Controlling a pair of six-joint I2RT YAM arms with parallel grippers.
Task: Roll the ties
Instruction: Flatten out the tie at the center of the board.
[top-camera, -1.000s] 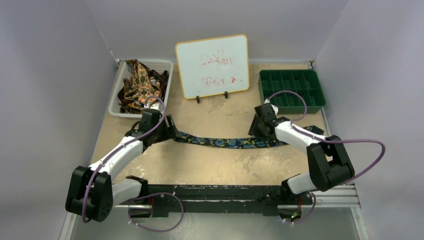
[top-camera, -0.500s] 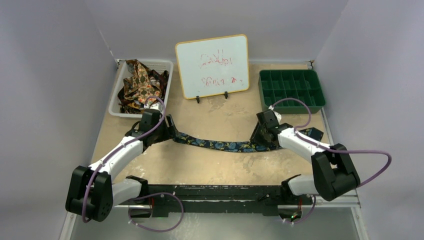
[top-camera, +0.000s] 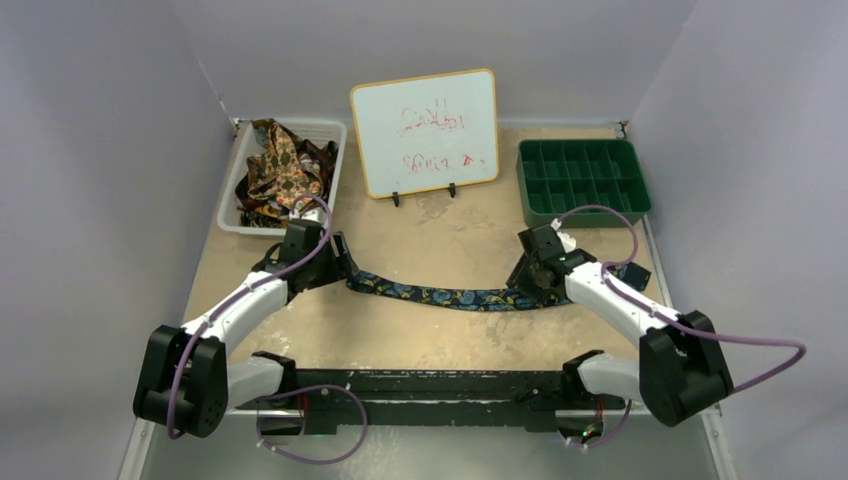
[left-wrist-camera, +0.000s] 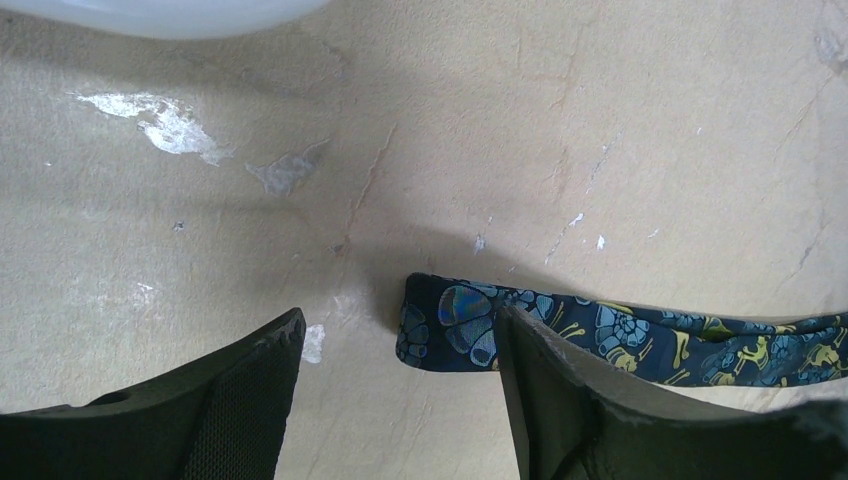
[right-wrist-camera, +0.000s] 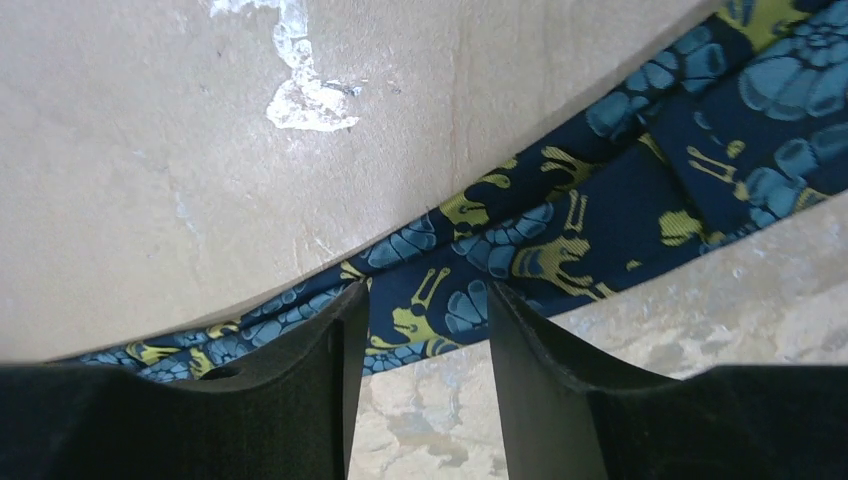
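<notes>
Fabric of the navy tie (top-camera: 450, 294) disappears under both wrists in the top view, so its ends show there only in part. A short stretch reappears past the right arm, near the table's right edge. The red writing on the whiteboard (top-camera: 425, 130) is too smeared to read. The brown and gold ties (top-camera: 280, 170) in the white basket (top-camera: 229, 205) at the far left corner are a tangle, and their number cannot be told.

The tie lies across the middle of the table (top-camera: 420, 340), sagging slightly toward the near edge. The left gripper (left-wrist-camera: 397, 322) hangs low over its narrow end, fingers spread wide, and the fabric runs off behind the right finger (left-wrist-camera: 560, 400). The right gripper (right-wrist-camera: 425, 295) reaches in from the right, fingers parted by a narrow gap astride the tie; whether they touch it I cannot tell. A green divided tray (top-camera: 530, 212) sits at the far right corner.
</notes>
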